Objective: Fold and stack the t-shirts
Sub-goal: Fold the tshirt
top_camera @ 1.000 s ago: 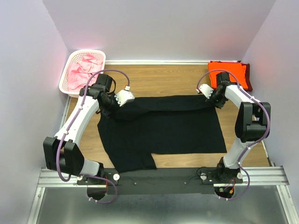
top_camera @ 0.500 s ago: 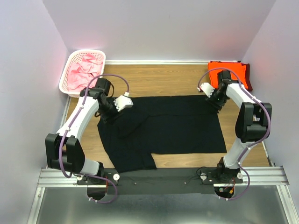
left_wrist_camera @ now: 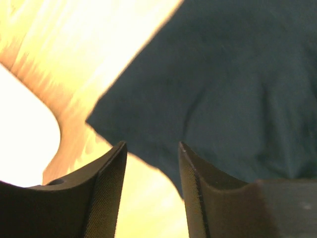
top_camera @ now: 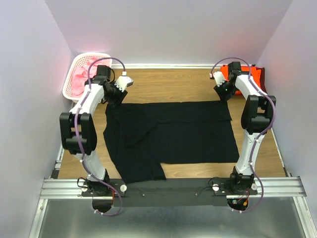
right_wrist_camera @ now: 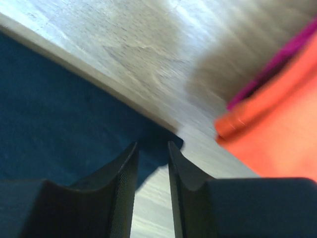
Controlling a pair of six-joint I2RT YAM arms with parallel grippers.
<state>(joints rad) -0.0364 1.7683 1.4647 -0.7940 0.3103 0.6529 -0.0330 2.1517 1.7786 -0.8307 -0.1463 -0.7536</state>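
A black t-shirt (top_camera: 173, 131) lies on the wooden table (top_camera: 168, 84) with its far side folded over toward the near side, one sleeve toward the near edge. My left gripper (top_camera: 116, 95) hovers just past its far left corner, open, with nothing between the jaws; the left wrist view shows that corner (left_wrist_camera: 223, 89) ahead of the gripper (left_wrist_camera: 151, 146). My right gripper (top_camera: 225, 92) is above the far right corner, open and empty (right_wrist_camera: 152, 145), with black cloth (right_wrist_camera: 59, 114) under it. A folded orange t-shirt (top_camera: 250, 78) lies on a dark maroon one (top_camera: 263, 82) at the back right. Pink t-shirts (top_camera: 81, 79) fill the basket.
The white lattice basket (top_camera: 68, 89) stands at the back left corner against the wall. In the right wrist view the orange stack (right_wrist_camera: 277, 134) lies close to the right of the fingers. Lilac walls close in both sides and the back.
Both grippers opened and let go of the black shirt's folded-over edge, then drew back toward the far wall. The far edge now lies flat and straight.
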